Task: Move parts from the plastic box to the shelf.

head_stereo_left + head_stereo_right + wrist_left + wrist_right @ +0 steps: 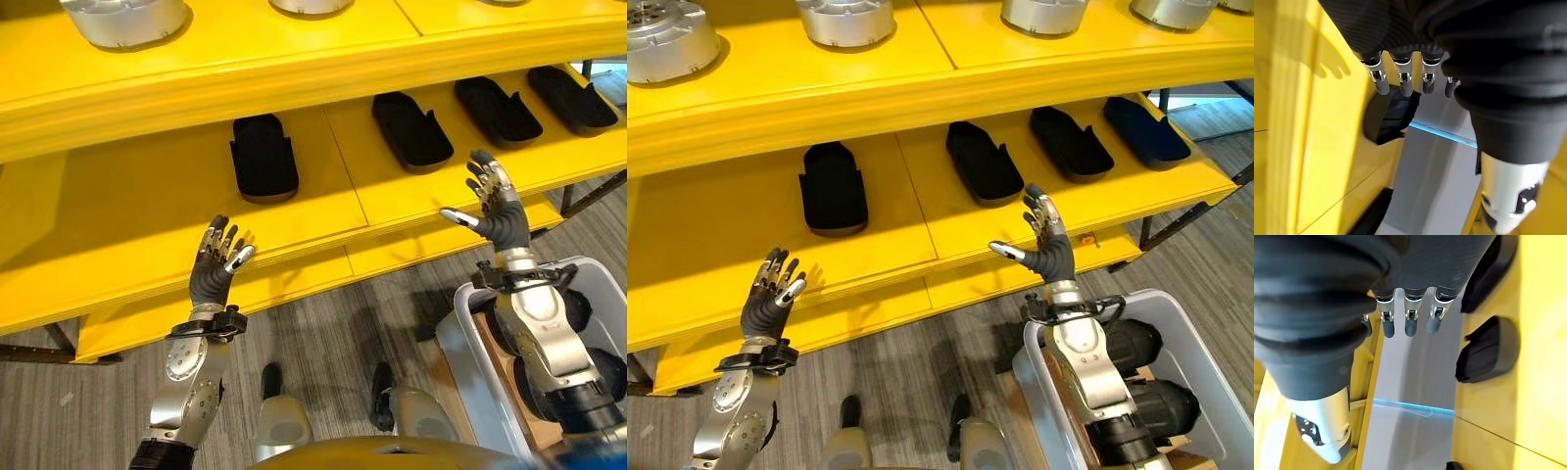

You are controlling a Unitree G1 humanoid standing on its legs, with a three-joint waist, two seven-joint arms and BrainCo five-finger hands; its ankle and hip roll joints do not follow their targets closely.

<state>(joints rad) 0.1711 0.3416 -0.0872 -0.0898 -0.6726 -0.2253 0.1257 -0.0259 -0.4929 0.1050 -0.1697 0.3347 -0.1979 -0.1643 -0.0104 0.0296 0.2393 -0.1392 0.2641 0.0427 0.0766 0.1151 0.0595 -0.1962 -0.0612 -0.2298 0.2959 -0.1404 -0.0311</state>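
Observation:
A pale grey plastic box (1195,338) stands on the floor at the lower right, with dark rounded parts (1161,403) lying inside it. Several flat black parts (263,157) lie in a row on the middle board of the yellow shelf (147,225). My left hand (214,269) is raised in front of the shelf's front edge, open and holding nothing. My right hand (500,211) is lifted above the box, just before the shelf edge, also open and holding nothing. The left wrist view looks past straight fingers (1400,81) at one black part (1388,115); the right wrist view looks past straight fingers (1410,318) at another (1488,350).
Round silver metal parts (844,20) stand along the top shelf board. A lower yellow board (294,284) juts out just above the grey floor (323,333). A brown cardboard piece (495,362) lies inside the box. A dark shelf leg (588,196) stands at the right.

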